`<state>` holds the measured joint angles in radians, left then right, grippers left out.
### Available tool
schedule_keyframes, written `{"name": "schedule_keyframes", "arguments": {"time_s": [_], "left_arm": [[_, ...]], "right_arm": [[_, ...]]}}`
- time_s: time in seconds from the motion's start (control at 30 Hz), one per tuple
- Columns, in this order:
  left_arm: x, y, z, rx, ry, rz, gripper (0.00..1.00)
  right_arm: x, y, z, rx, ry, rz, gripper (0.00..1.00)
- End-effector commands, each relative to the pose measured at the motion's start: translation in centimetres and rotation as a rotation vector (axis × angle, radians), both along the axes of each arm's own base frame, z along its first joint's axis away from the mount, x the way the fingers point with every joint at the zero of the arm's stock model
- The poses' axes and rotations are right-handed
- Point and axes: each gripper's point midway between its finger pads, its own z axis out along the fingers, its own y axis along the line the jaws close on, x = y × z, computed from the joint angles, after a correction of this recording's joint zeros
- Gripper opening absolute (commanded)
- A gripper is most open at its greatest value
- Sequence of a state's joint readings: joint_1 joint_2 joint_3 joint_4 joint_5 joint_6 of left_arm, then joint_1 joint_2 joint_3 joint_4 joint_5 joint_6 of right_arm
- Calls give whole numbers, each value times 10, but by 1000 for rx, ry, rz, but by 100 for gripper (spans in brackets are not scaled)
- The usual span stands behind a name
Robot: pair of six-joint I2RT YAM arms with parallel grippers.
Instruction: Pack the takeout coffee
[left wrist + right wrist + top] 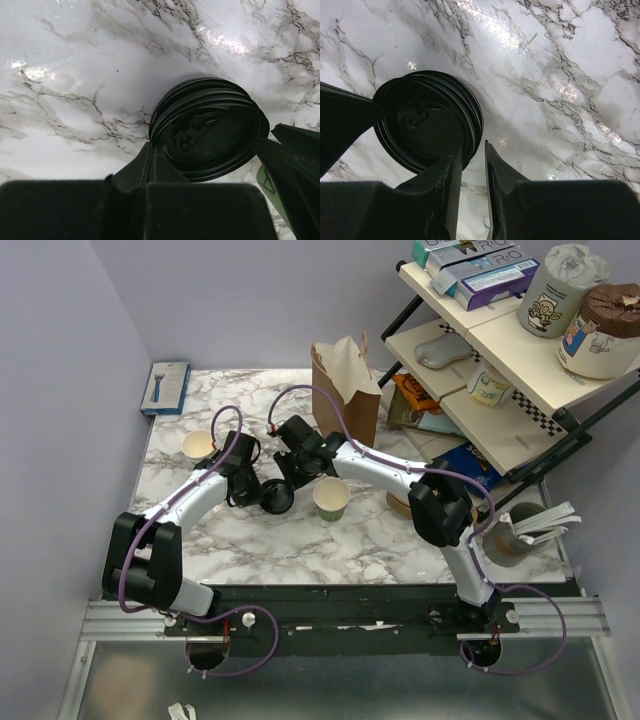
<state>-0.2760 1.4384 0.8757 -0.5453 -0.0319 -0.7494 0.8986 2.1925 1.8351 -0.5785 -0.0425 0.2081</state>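
Note:
No green cup with a black lid on it shows in any view. A stack of black lids [276, 497] is held above the marble table [300, 550], and both grippers meet over it. My left gripper [258, 490] [150, 148] is shut on the rim of the lid stack [210, 127]. My right gripper [288, 478] [474, 149] is narrowly open at the edge of the lid stack [420, 125], one finger [447, 175] over the rim and the other just outside. A lidless green cup [331, 498] stands just right of the lids. The brown paper bag [347, 390] stands open behind.
A second lidless cup [199, 445] stands at the left. A blue box [165, 387] lies at the back left corner. A loaded shelf rack [500, 350] fills the right side, with a grey cup of white sticks [515, 535] below. Walls close the left and back.

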Motion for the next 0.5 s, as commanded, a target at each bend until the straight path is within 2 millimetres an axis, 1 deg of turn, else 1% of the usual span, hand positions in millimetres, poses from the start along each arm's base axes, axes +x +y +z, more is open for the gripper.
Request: {"name": "schedule_keyframes", "arguments": {"time_s": [0.0,0.13,0.23,0.33,0.37,0.47], "left_arm": [[-2,-1,1,-16,-5,-4,0],[-2,-1,1,-17,-7,-5,0],[-3,-1,2,-16,-7,-5,0],[-2,-2,2,-17,-11,-7,0],[-2,-2,3,-19,-13,-7,0],[0,-3,5,-25,-19,-11,0]], "right_arm": [[-8,6,-8,-6,33,10,31],[-8,9,-7,5,32,14,26],[-7,8,-4,7,25,11,19],[-8,9,1,15,12,15,6],[-7,9,1,16,9,16,1],[-6,8,6,16,-8,7,1]]}}
